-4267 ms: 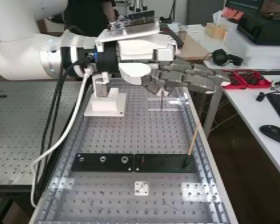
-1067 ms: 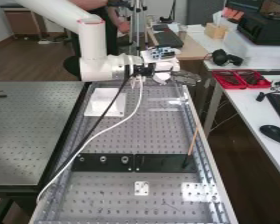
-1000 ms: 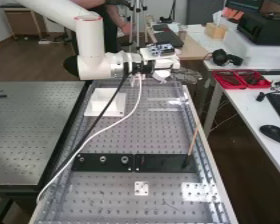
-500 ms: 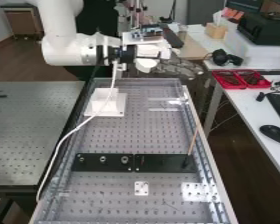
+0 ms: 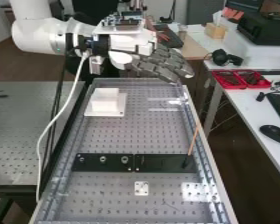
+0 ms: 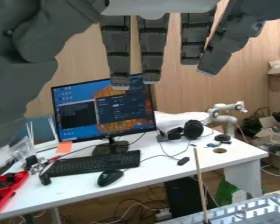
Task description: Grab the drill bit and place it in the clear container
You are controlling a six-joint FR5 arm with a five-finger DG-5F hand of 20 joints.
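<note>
Seen from the desk's (image 5: 144, 135) middle, the open, seemingly empty robot hand (image 5: 160, 64) is at twelve o'clock, the clear container (image 5: 165, 104) at one. Whether the drill bit is already inside, completing the task, I can't tell.

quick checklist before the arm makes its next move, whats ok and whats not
- Fingers straight and ready to grasp: ok, the hand is open.
- Drill bit in the hand: not ok, no finger is curled round anything.
- Drill bit picked out for sure: cannot tell which thing it is.
- Clear container picked out for sure: cannot tell where its walls are.
- Hand apart from the white block: ok, there is a gap between them.
- White cable off the thin stick: ok, they are on opposite sides of the bench.
</note>
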